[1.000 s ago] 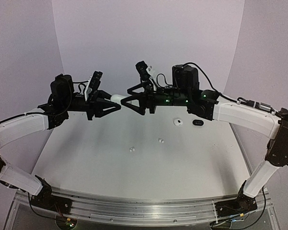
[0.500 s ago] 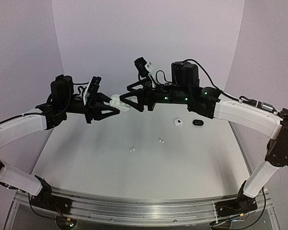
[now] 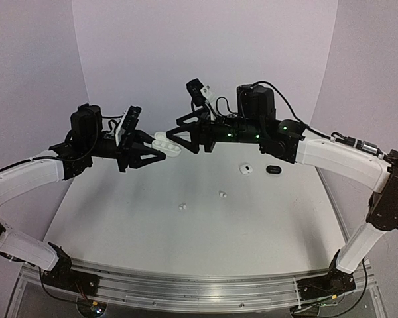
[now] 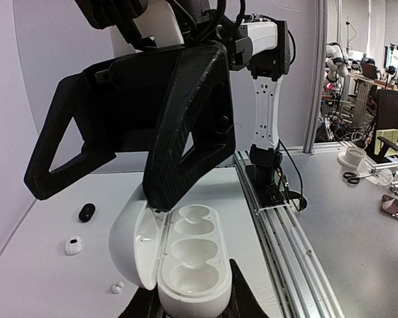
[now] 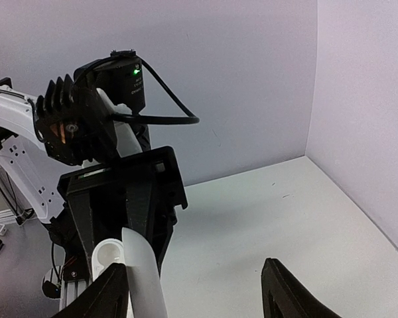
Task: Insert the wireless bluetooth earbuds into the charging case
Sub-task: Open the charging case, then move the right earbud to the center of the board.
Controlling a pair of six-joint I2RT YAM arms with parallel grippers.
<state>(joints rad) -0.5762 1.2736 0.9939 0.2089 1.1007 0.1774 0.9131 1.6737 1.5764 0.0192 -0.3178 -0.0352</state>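
A white oval charging case [image 4: 189, 265], lid open, is gripped by the left tool [image 3: 159, 148]; the right tool [image 5: 196, 291] is seemingly parted.

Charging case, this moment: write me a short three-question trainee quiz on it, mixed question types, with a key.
1. True or false: the charging case is resting on the table.
2. The case's lid is: A closed, B open, C detached.
3. Which gripper holds the case, and what is in its wells?

Key
1. False. It is held up above the table.
2. B.
3. The left gripper holds it. The wells look empty.
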